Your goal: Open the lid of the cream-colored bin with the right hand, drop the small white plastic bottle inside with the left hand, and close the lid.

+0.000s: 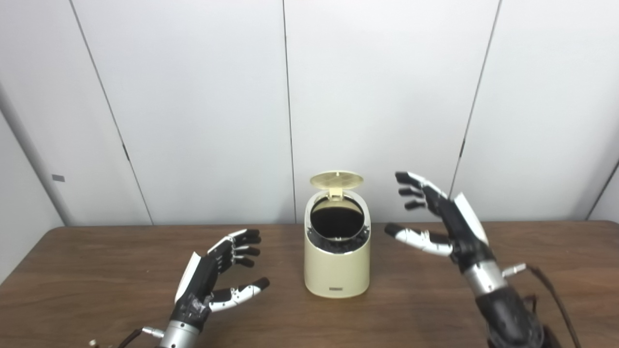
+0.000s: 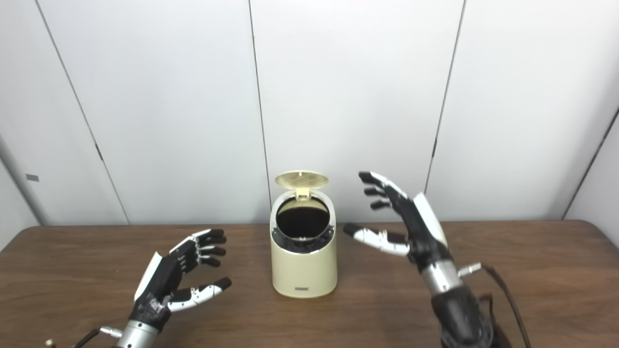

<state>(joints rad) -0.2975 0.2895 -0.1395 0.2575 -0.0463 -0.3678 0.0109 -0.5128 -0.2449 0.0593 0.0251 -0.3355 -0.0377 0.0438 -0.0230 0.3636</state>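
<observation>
The cream-colored bin stands in the middle of the wooden table. Its round lid is tipped up at the back, and the dark mouth shows. My left hand hovers low over the table to the left of the bin, open and holding nothing. To the right of the bin my right hand is raised to about lid height, open with fingers spread toward the bin and apart from it. No small white bottle shows in either view.
The brown table runs the full width, its back edge against white wall panels. A dark cable trails from my right forearm at the lower right.
</observation>
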